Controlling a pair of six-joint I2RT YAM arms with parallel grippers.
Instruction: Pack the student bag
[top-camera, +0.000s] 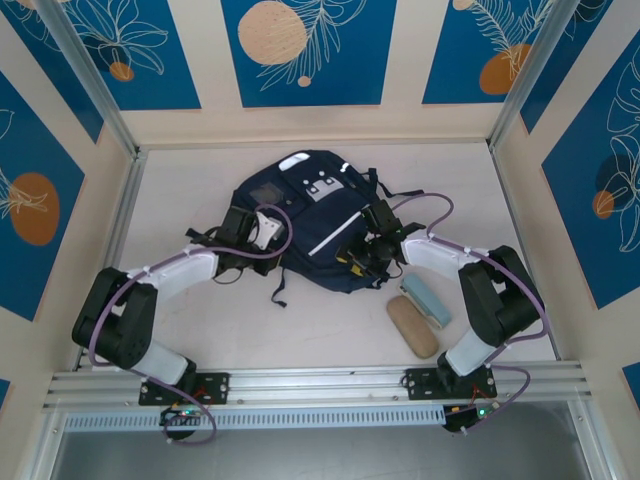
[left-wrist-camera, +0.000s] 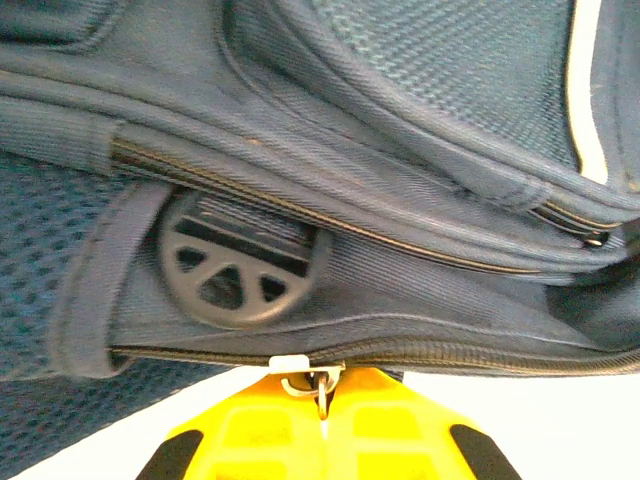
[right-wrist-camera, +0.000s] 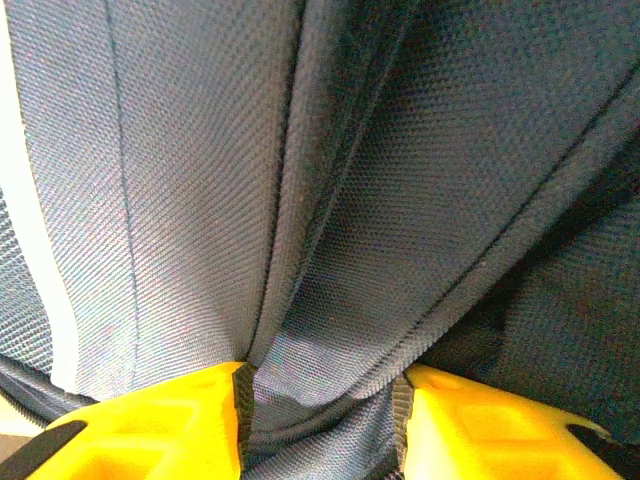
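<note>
The student bag (top-camera: 318, 215) lies flat in the middle of the table, navy with a white stripe and white patches on its front pocket. My left gripper (top-camera: 262, 232) is at the bag's left side; in the left wrist view its yellow fingers (left-wrist-camera: 400, 430) are shut on a small metal zipper pull (left-wrist-camera: 322, 388) at the bag's edge. The zipper (left-wrist-camera: 470, 350) beside it looks closed. My right gripper (top-camera: 365, 250) is at the bag's right side, and in the right wrist view it (right-wrist-camera: 320, 415) pinches a bunched fold of the navy fabric (right-wrist-camera: 330, 340).
A tan oval case (top-camera: 412, 327) and a pale blue flat item (top-camera: 427, 300) lie on the table right of the bag, near the right arm. A round dark plastic strap fitting (left-wrist-camera: 240, 265) sits by the zipper. Dark straps trail at the bag's near edge (top-camera: 280, 290).
</note>
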